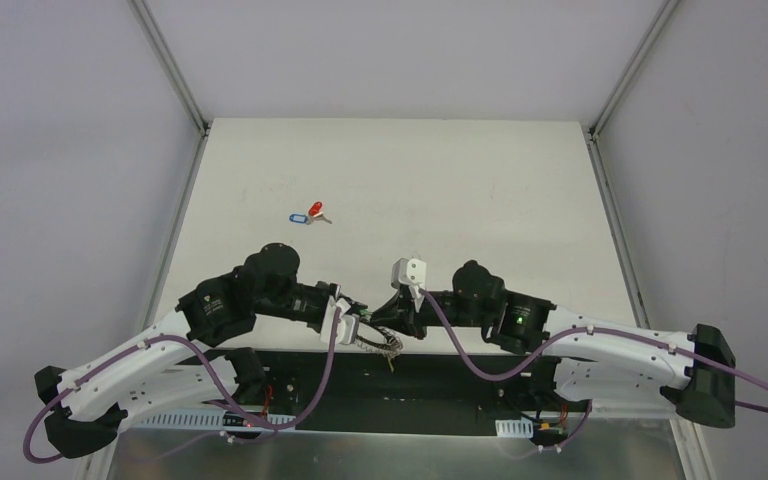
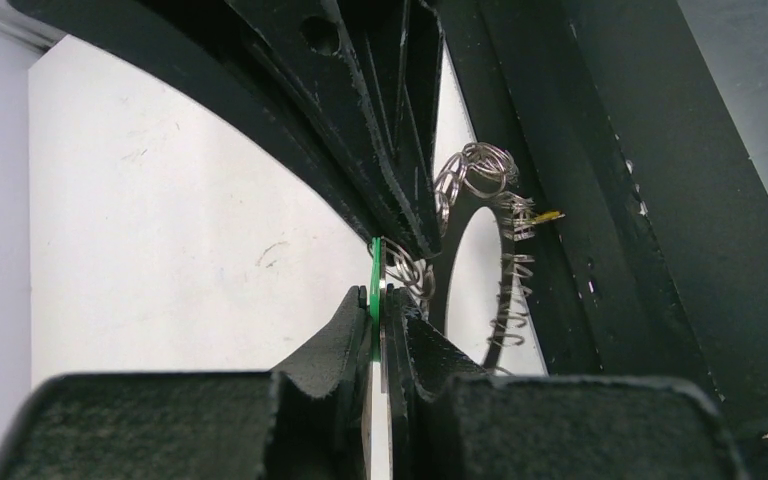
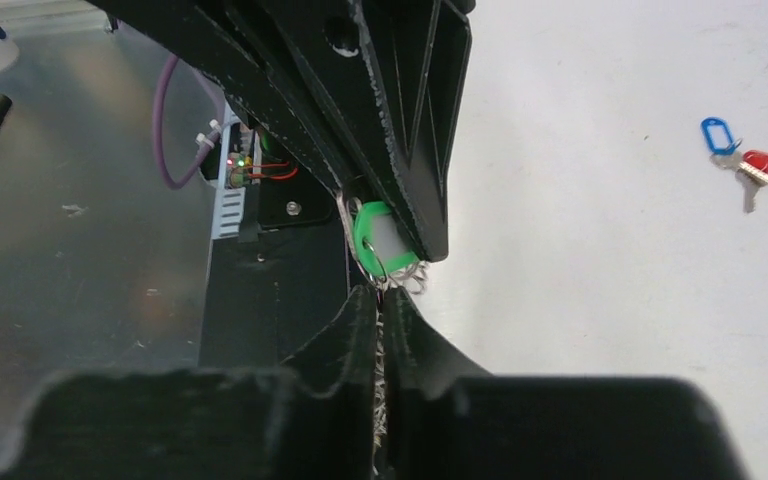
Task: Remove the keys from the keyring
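L gripper (image 2: 380, 305) clamped on green plastic-headed key (image 3: 372, 240); R gripper (image 3: 382, 300) pinches silvery loop-fringed metal keyring (image 2: 475, 170), prob. anchoring for pull-off.

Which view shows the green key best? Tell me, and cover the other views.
Right wrist: the green key faces the camera, its tag outline plain. Left wrist shows only its thin edge, pinched in the left hand. In the top view it cannot be made out.

Bright, even, diffuse light; table (image 1: 480, 170) slightly washed; faint shadows; wrist views' near jaws dark, soft-focus.
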